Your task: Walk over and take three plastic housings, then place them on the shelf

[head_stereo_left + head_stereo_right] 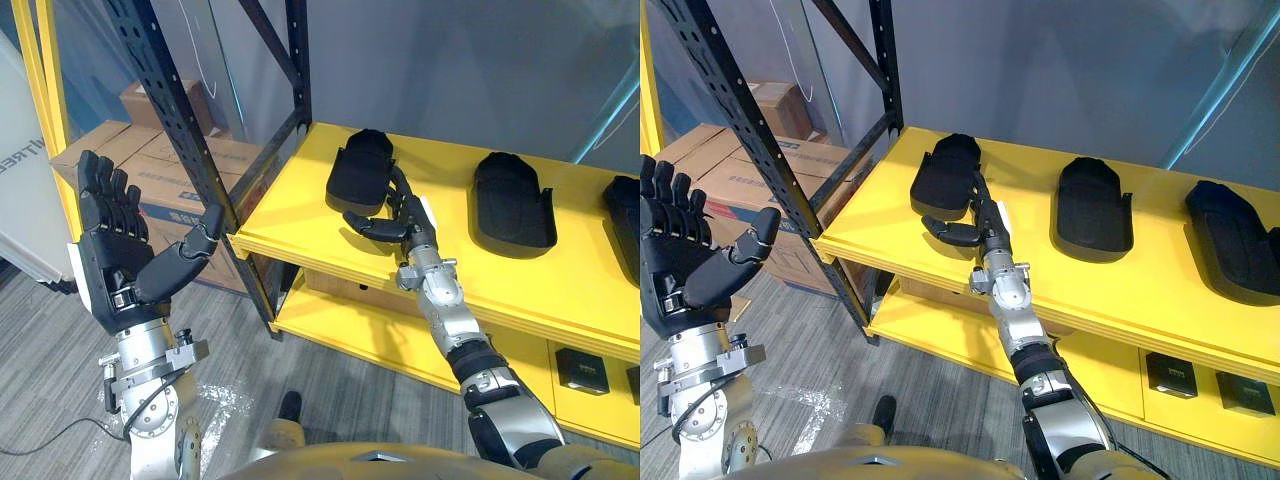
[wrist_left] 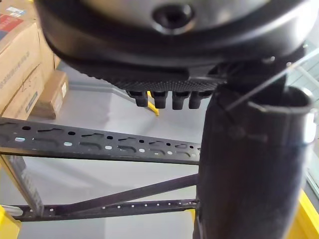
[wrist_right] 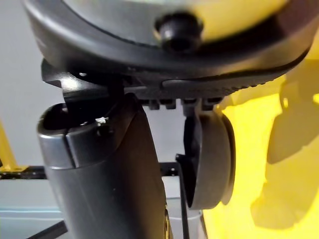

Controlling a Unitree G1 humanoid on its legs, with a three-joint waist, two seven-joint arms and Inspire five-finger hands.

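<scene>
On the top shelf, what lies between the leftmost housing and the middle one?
The right hand, beside the leftmost housing; from there to the middle housing, bare yellow shelf, as both eye views show.

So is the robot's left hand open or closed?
Open. The left hand is held up by the black shelf post, its fingers straight, thumb spread wide, nothing in it.

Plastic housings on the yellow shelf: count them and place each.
3, all on the upper board: left housing beside the right hand, middle housing, right housing at the view's edge; more may lie beyond.
</scene>
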